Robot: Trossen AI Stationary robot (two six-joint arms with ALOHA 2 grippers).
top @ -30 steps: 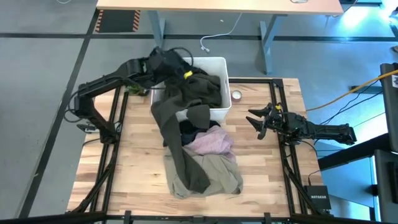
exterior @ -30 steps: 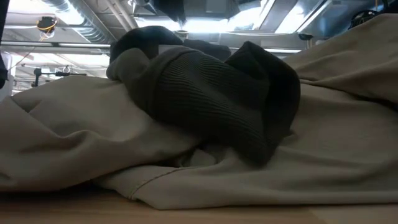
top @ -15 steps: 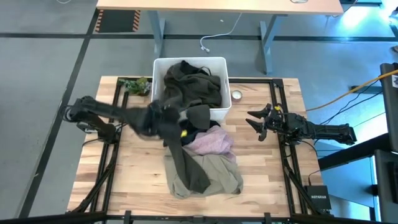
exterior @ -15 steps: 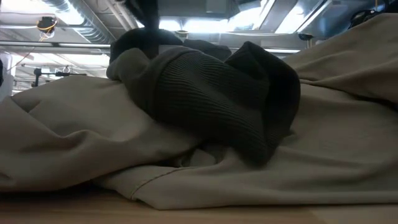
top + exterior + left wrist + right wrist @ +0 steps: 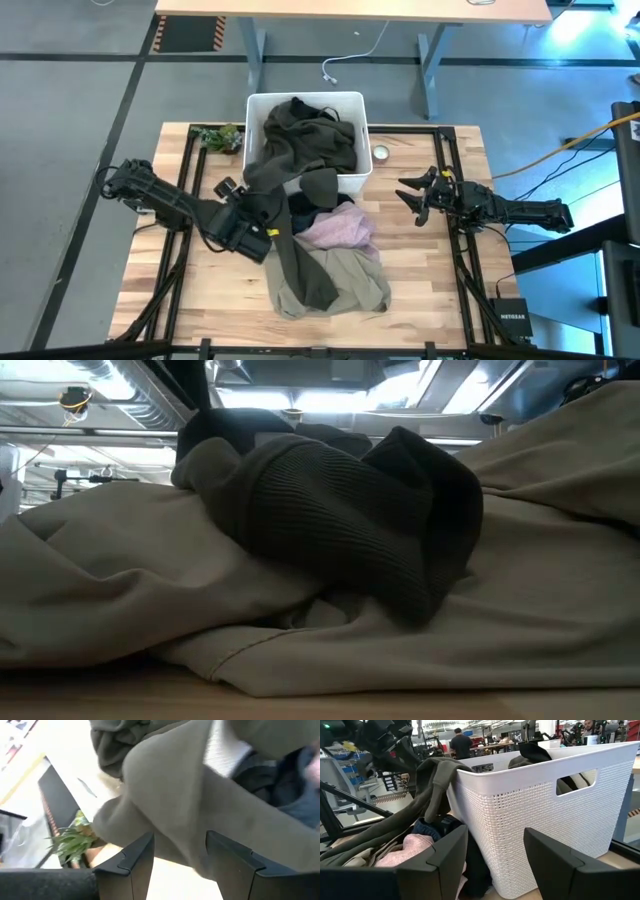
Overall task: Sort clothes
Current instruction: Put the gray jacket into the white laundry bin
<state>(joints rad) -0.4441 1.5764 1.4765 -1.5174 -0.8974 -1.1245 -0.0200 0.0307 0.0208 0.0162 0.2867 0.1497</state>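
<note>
There was one big green garment [image 5: 300,170] hanging out of one white bin [image 5: 356,172]. One pink garment [image 5: 340,230] and one dark garment [image 5: 312,212] lay on one wooden counter [image 5: 420,290]. One small plant [image 5: 222,137] sat there too. Two robot arms were there.

An olive-green fabric garment drapes from a white perforated plastic bin [image 5: 540,815]; a pale pink soft garment [image 5: 340,230] lies beside black ones [image 5: 310,210].

The wooden worktop [image 5: 420,290] carries a white bin [image 5: 352,178] at its far edge. Olive [image 5: 330,280], pink [image 5: 340,230] and black clothes [image 5: 305,210] lie heaped before it, a small plant [image 5: 220,137] beside.
</note>
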